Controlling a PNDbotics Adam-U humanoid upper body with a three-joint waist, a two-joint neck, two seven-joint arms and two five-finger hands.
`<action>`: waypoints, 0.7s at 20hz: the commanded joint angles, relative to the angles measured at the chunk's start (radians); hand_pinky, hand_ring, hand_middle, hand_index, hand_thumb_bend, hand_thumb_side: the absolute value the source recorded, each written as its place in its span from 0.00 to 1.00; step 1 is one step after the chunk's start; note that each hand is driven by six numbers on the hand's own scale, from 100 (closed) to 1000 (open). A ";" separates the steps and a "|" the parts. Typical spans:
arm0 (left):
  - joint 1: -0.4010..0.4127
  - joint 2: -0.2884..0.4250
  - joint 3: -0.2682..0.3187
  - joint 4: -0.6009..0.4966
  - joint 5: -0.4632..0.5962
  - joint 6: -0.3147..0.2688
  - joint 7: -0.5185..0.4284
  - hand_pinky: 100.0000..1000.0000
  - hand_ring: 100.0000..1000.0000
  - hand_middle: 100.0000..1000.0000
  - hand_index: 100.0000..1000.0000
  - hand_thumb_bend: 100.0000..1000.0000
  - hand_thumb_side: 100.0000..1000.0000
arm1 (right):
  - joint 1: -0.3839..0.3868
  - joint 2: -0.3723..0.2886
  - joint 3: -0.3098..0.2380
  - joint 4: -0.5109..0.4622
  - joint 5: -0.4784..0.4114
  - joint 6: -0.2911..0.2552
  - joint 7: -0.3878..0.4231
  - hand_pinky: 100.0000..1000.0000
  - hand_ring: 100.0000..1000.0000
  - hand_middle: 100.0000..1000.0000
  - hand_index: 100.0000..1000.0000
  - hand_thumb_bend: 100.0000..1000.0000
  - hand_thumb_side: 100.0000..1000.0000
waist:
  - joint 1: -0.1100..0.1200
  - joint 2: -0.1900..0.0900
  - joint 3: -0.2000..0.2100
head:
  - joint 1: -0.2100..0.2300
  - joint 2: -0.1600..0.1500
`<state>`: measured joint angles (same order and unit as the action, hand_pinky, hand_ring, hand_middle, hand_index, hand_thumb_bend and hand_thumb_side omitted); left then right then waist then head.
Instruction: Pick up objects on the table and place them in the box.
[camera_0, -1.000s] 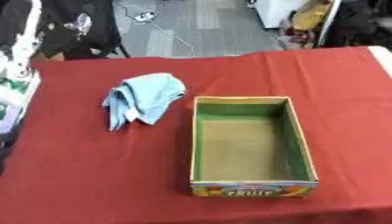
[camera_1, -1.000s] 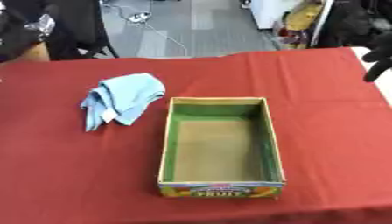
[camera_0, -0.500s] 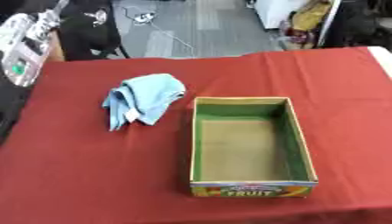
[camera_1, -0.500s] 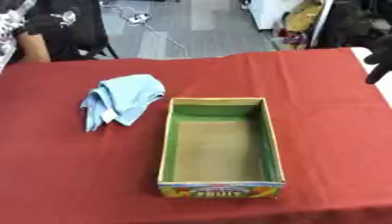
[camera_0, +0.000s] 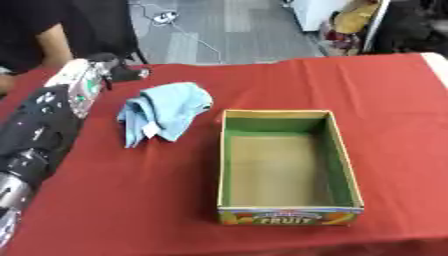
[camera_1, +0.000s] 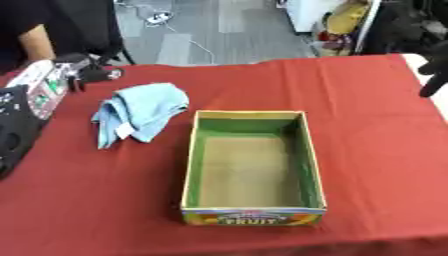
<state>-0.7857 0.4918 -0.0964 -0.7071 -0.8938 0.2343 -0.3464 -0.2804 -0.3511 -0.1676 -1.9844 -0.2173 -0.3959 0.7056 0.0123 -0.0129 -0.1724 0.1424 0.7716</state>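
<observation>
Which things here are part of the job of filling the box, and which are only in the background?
Part of the job:
- blue cloth, crumpled on the red table
- open fruit box, nothing inside
- left robot hand, beside the cloth

Only background:
- cable on the grey floor
- right robot hand at the table's right edge

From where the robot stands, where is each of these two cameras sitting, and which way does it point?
Left eye view: in the robot's head, looking down at the red table; the left arm, ending in the left hand, comes in from the left.
Right eye view: beside it, facing the same way; the right hand shows dark at the right edge.
Both share the blue cloth lying left of the empty fruit box.
</observation>
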 joint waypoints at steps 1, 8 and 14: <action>-0.009 -0.017 -0.008 0.007 -0.007 -0.027 0.015 0.42 0.44 0.79 0.88 0.60 0.98 | -0.022 -0.008 0.000 -0.016 -0.006 -0.010 0.014 0.45 0.65 0.73 0.94 0.17 0.57 | 0.000 -0.008 -0.003 | 0.014 -0.002; 0.016 -0.052 -0.037 0.046 -0.081 -0.054 -0.069 0.44 0.43 0.71 0.83 0.74 0.90 | -0.028 -0.006 0.002 -0.016 -0.011 -0.008 0.015 0.45 0.65 0.73 0.94 0.17 0.58 | 0.001 -0.008 -0.005 | 0.021 -0.002; 0.031 -0.067 -0.027 0.078 -0.313 -0.022 -0.129 0.32 0.35 0.45 0.58 0.55 0.28 | -0.029 -0.006 0.001 -0.016 -0.011 -0.009 0.016 0.45 0.65 0.73 0.94 0.17 0.58 | 0.000 -0.004 -0.003 | 0.031 -0.002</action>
<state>-0.7644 0.4213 -0.1243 -0.6601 -1.1516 0.2031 -0.4583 -0.2893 -0.3462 -0.1630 -1.9844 -0.2254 -0.3932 0.7084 0.0168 -0.0145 -0.1763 0.1652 0.7716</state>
